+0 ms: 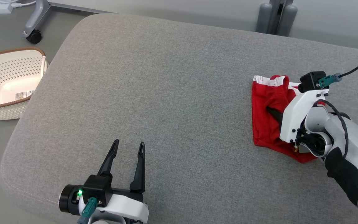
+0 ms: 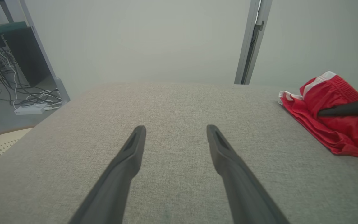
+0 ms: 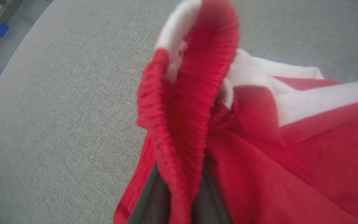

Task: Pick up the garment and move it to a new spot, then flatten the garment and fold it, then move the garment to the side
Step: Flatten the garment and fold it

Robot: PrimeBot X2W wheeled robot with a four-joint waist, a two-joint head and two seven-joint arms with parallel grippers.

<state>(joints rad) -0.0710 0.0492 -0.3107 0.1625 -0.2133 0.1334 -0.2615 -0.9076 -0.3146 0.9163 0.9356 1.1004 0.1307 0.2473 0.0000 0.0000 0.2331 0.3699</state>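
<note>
The right end effector [image 1: 272, 112] pinches the garment [image 1: 266, 130] by its waistband, starting to let go; the left end effector [image 1: 128, 145] hovers spread.

Right gripper [image 1: 273, 112] down in the red shorts [image 1: 264, 127], right side of the grey cushion [image 1: 166, 93]; left gripper [image 1: 128, 143] gaping at its near edge.

A grey fabric-covered bench [image 1: 166, 93] with rounded corners carries the load. A red garment [image 1: 264, 130] with white trim lies crumpled on it close to the right edge, roughly midway between near and far edges, its ribbed waistband [image 3: 191, 93] standing up off the cover.
</note>
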